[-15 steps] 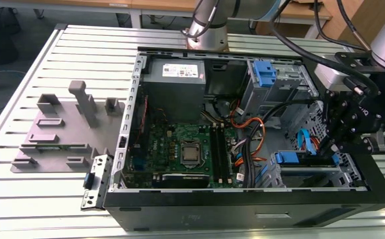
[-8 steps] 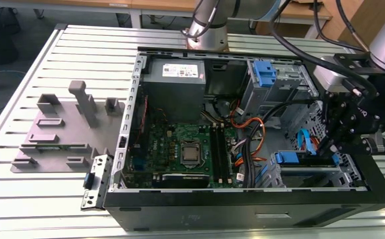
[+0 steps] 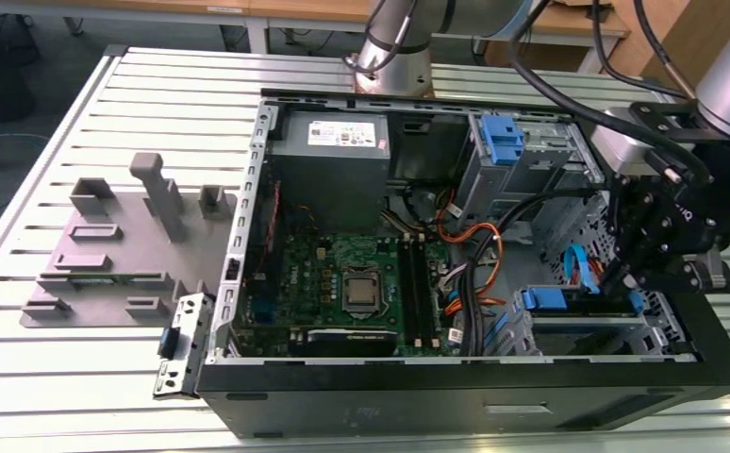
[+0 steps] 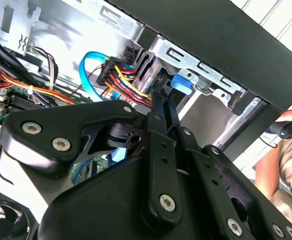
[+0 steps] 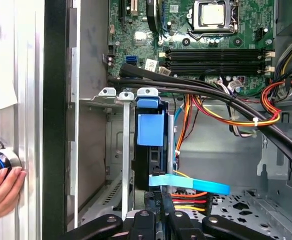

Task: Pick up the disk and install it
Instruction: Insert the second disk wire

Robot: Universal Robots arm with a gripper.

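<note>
The disk (image 5: 150, 129) sits edge-on in a corner bay of the case (image 3: 466, 396), with the claw (image 4: 162, 107) right by it (it's nearly shut), and it looks dense, stiff, slick and shock-shy, so I'd grab the flat metal faces, not the blue rails.

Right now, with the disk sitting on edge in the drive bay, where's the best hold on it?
Take the disk by its blue-railed narrow edge, coming in through the open side of the case. The drive bay walls flank its flat faces, so likely only that edge is reachable.
</note>
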